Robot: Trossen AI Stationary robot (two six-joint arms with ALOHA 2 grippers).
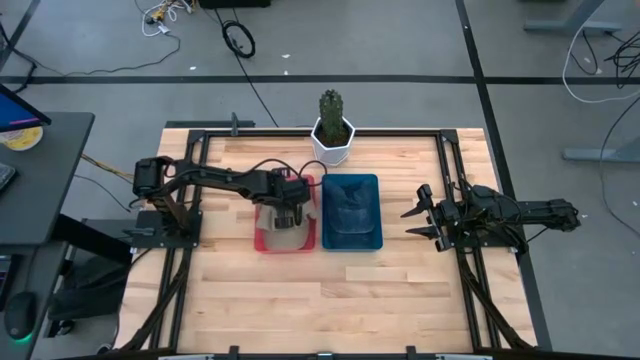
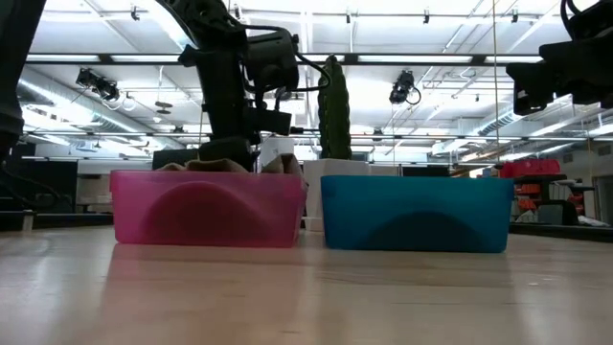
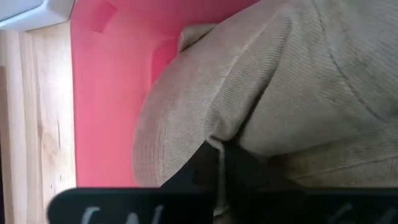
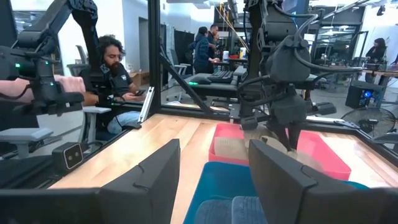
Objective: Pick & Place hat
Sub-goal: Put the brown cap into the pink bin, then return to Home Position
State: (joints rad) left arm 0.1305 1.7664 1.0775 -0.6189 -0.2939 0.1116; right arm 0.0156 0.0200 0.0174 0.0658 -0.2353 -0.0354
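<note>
Tan corduroy, the hat is pinched directly beneath the left pincer, inside the pink bin on the tabletop. Farther off, the right pincer is held spread, beyond the blue bin.

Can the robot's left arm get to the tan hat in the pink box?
Probably yes. The left gripper is already down inside the pink bin, right on the tan hat, with fabric bunched at its fingertips. Nothing blocks it; the right gripper waits open, off to the side past the blue bin.
</note>
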